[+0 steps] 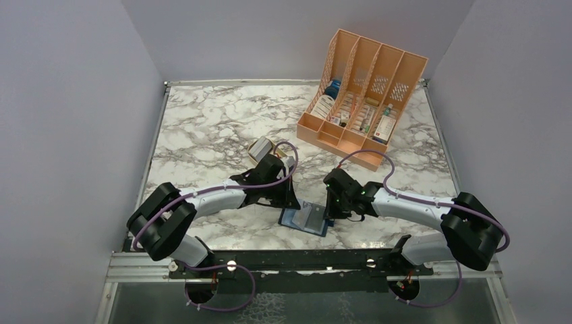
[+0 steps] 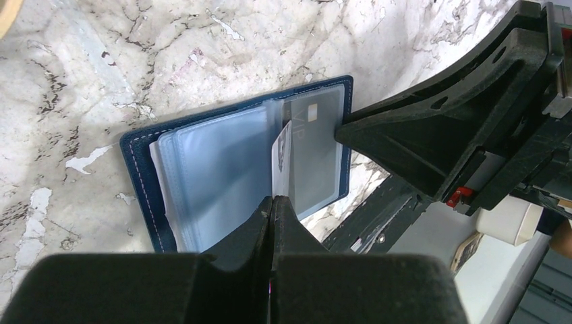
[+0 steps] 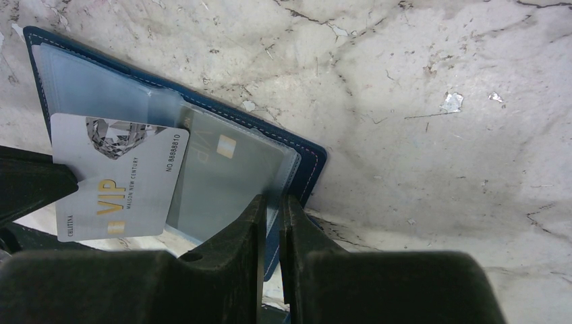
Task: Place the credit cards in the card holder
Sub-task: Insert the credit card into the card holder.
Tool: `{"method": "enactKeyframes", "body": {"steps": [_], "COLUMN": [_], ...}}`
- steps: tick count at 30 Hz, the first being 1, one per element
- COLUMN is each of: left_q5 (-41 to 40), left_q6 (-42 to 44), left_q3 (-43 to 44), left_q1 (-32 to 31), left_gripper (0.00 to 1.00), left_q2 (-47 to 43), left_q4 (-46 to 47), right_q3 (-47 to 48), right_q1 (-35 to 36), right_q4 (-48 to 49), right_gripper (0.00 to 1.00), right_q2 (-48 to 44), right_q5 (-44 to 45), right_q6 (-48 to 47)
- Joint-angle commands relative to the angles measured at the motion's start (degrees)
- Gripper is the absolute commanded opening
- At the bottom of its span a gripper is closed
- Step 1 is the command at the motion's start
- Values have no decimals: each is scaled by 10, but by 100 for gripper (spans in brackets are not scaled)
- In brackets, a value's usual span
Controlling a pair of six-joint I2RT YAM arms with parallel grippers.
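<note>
The left claw (image 2: 272, 200) is pressed together on the lower edge of a pale grey VIP card (image 3: 118, 179), holding it on edge over the open card holder (image 2: 216, 169). The right claw (image 3: 272, 202) is closed to a narrow slit, pinching the outer edge of the holder's right half, where the clear sleeve and navy cover meet.

Plain pale lavender-grey walls (image 1: 67, 101) close in the space on the left, back and right. Between them lies the desk (image 1: 216, 128), white marble pattern with grey veins, scuffed in places in the wrist views. A metal rail (image 1: 303, 264) runs along its near edge and carries both arm bases.

At the far right of the desk stands a peach-orange slotted file rack (image 1: 364, 88) with bottles and small items in its compartments. Well apart from it, the card holder lies flat near the front edge, between the two claws, with its sleeve pages facing up. A small gold-toned tin (image 1: 260, 146) sits just behind the left arm, partly hidden.

Inside the right-hand sleeve a second card with a gold chip (image 3: 226, 146) shows through the plastic.
</note>
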Motion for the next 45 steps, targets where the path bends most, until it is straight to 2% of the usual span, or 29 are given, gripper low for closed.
{"method": "enactKeyframes", "body": {"steps": [1,21,35,45], "left_q5": [-23,-59,-106,-88], "left_q6": [3,-39,-62,-90], "left_q3": [2,-24,-52,-83], "left_q1": [1,-27,-29,-47], "left_gripper": [0,0,0,0], "left_q2": [6,37,15,10], "left_q4": [1,59,92,142], "right_q3": [-16,-21,-25,-30], "right_q1": [1,1,2,1], "right_q4": [13,24,33,54], "right_gripper": [13,13,13,13], "right_q2": [14,3,-3,-10], "right_q5": [13,6,-3,-21], "right_q6": [-3,11,19,31]}}
